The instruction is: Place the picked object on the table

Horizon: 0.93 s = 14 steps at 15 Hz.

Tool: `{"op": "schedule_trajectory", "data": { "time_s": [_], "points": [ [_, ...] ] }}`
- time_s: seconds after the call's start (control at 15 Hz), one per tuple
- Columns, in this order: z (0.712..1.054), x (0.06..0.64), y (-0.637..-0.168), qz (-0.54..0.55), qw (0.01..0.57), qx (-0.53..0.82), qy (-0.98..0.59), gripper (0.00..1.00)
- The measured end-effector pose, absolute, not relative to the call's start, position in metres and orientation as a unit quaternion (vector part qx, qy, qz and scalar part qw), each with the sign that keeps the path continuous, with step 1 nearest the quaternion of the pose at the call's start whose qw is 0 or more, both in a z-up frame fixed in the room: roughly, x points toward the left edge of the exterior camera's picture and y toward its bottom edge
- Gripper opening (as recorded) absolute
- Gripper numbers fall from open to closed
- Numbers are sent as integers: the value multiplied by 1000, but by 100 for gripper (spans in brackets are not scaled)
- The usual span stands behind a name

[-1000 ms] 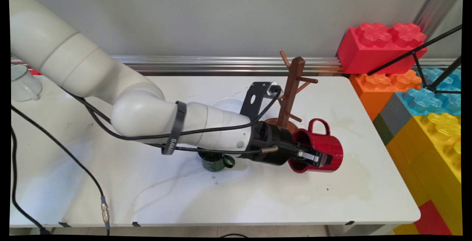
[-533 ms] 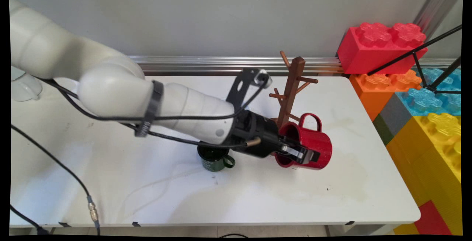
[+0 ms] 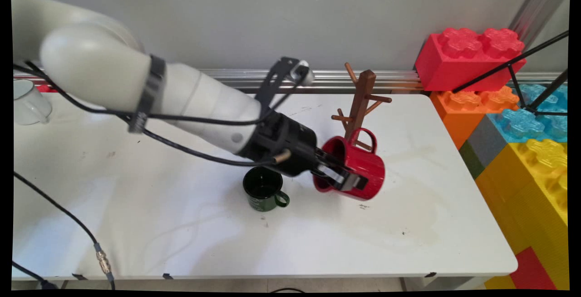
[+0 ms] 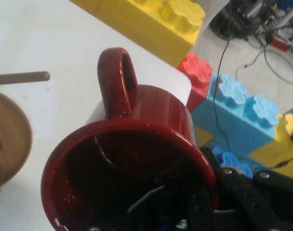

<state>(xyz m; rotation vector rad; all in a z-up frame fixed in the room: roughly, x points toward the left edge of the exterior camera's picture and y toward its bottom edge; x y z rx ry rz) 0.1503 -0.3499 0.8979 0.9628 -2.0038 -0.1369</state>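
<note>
My gripper (image 3: 341, 176) is shut on the wall of a red mug (image 3: 358, 165), one finger inside the mouth and one outside. The mug hangs tilted on its side above the table (image 3: 181, 224), mouth toward the arm, handle (image 3: 363, 137) up and close to the brown wooden mug tree (image 3: 361, 101). In the hand view the red mug (image 4: 136, 159) fills the frame, its handle (image 4: 116, 77) pointing up, with a peg of the tree (image 4: 21, 77) and the tree's round base (image 4: 6, 139) at the left. A dark green mug (image 3: 263, 190) stands upright just left of the gripper.
A white mug sits at the table's far left edge. Big toy bricks, red (image 3: 467, 56), orange (image 3: 472, 106) and yellow (image 3: 540, 179), stack up beyond the table's right edge. Black cables (image 3: 59, 206) hang from the arm over the left of the table.
The gripper has lifted the red mug up and to the left, bringing its handle closer to the mug tree's lower pegs. The green mug, earlier half hidden by the arm, now shows fully.
</note>
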Motion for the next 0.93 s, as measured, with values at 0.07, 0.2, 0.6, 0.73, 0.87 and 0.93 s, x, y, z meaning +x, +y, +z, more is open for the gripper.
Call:
{"op": "schedule_trajectory", "data": {
  "time_s": [0.07, 0.2, 0.6, 0.73, 0.87, 0.93],
  "points": [
    [904, 155, -350, -54, 435, 383, -813, 0],
    [913, 164, -350, -52, 423, 377, -822, 0],
    [945, 188, -355, -44, 372, 360, -855, 0],
    [953, 193, -357, -38, 356, 355, -863, 0],
    [962, 199, -360, -32, 337, 351, -873, 0],
    [967, 203, -361, -27, 323, 348, -880, 0]
  ]
}}
